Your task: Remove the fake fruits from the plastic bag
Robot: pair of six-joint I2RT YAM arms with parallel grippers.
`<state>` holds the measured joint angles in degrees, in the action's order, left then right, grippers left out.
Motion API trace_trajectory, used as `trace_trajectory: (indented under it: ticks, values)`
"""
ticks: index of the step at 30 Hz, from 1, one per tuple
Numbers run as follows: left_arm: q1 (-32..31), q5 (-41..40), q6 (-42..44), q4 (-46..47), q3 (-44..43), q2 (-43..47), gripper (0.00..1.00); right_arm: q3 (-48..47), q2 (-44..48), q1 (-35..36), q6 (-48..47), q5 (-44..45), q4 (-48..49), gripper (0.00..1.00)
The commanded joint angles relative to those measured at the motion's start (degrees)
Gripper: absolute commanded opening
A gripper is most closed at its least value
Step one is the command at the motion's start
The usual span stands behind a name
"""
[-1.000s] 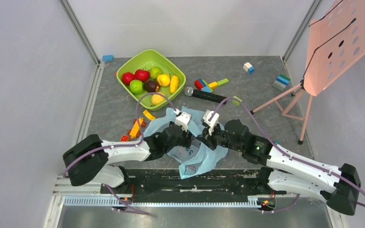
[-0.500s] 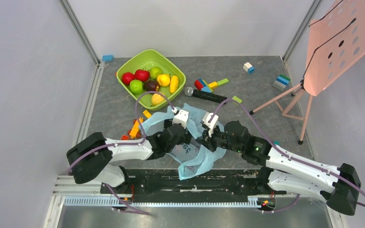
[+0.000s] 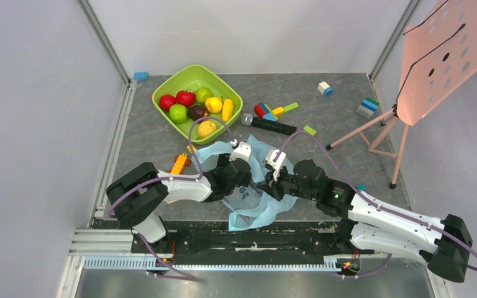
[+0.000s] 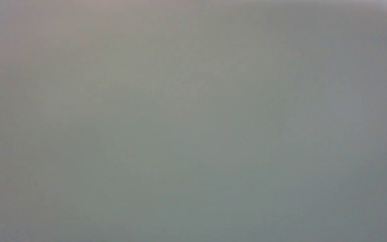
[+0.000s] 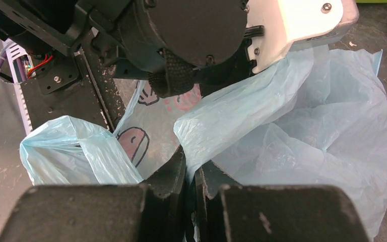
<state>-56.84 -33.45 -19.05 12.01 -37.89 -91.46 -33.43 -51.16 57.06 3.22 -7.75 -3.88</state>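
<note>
Right gripper (image 5: 190, 174) pinching a fold of bag (image 5: 302, 131) film. Left gripper (image 3: 242, 179) against the bag — its wrist view blank grey, grip unreadable. Fruits (image 3: 186, 99) sit in bowl (image 3: 161, 92).

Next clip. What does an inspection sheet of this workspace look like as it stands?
Surface: mottled grey table.
Job's things: plastic bag crumpled between the arms; fake fruits lie in the green bowl, none seen in the bag.
Clutter: building blocks scattered; microphone beside the bowl.
End effectors: right end effector shut on a bag fold; left end effector at the bag, state unreadable, its camera all blur.
Cables: purple cables loop over both arms, no snag seen.
Surroundings: pale walls; pink music stand at right.
</note>
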Motion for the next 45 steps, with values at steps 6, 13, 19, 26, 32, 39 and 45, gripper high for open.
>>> trace_trajectory:
  ticks: [6, 13, 19, 26, 32, 39, 45]
  values:
    - [0.82, -3.36, -3.77, 1.38, -2.48, -2.01, 0.66, 1.13, 1.59, 0.25, 2.3, -2.72, 3.44, 0.08]
    - [0.77, 1.32, -1.58, 5.75, 1.79, 4.48, 0.55, 1.53, 1.34, 0.24, 2.42, -2.03, 3.41, 0.08]
    - [0.8, 5.27, -1.43, 7.59, 7.47, 14.39, 0.5, 1.35, 0.35, 0.22, 2.45, -0.02, 3.44, 0.08]
    - [0.77, 7.04, -2.38, 7.24, 10.51, 20.99, 0.51, 1.09, -0.34, 0.24, 3.18, 0.43, 5.48, 0.08]
    - [0.88, 6.41, -3.05, 6.82, 7.83, 16.93, 0.55, 1.35, -0.61, 0.24, 4.25, -0.74, 6.5, 0.07]
    - [0.92, 7.6, -2.87, 8.2, 4.62, 12.92, 0.83, 2.78, -0.85, 0.2, 5.63, -2.57, 8.27, 0.07]
    - [0.87, 8.2, -4.21, 8.53, 2.53, 9.06, 0.87, 3.01, -1.13, 0.25, 6.03, -3.0, 8.88, 0.07]
